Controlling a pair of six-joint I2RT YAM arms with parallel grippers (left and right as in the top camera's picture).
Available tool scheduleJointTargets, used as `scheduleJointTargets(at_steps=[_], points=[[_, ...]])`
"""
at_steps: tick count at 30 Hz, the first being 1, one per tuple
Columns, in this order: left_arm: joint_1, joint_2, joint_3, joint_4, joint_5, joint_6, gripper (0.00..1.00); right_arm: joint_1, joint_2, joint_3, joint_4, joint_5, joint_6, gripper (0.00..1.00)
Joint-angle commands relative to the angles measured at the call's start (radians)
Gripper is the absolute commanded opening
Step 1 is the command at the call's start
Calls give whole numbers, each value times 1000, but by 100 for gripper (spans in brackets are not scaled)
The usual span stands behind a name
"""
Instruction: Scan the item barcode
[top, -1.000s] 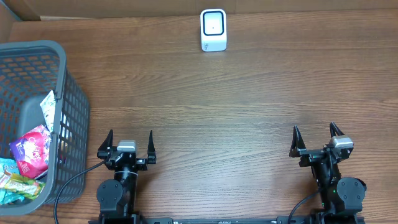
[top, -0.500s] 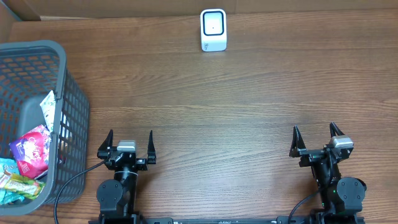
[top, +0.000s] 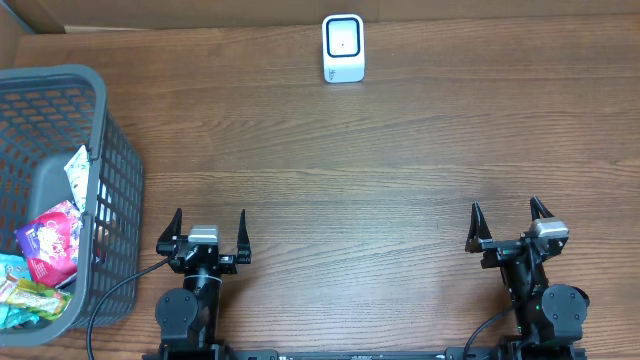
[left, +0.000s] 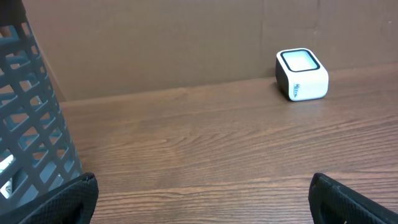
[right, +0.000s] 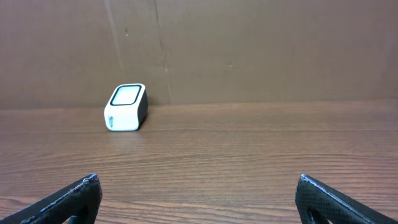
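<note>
A white barcode scanner (top: 343, 48) with a dark-rimmed window stands at the far middle of the wooden table; it also shows in the left wrist view (left: 301, 74) and in the right wrist view (right: 127, 107). Several colourful snack packets (top: 45, 245) lie inside a grey plastic basket (top: 95, 110) at the left edge. My left gripper (top: 210, 222) rests at the near left, open and empty, just right of the basket. My right gripper (top: 510, 216) rests at the near right, open and empty. Only bare wood lies between each pair of fingers.
A brown cardboard wall (right: 249, 50) runs along the table's far edge behind the scanner. The basket's mesh side (left: 31, 124) fills the left of the left wrist view, close to the left finger.
</note>
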Motion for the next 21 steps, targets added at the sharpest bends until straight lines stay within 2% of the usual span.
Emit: scheduleJointTargets(at_steps=[1,11,18,21], points=[[-7,-14,-3,0,16,-26,100,5,-5,-10,5,5,7,100],[-7,-14,-3,21,71,-26,100,5,-5,-10,5,5,7,100],[-7,-14,31,64,177,-27,100,5,-5,-10,27,3,7,100],[-7,-13,64,51,206,-30,100,5,-5,-10,69,-60,7,100]])
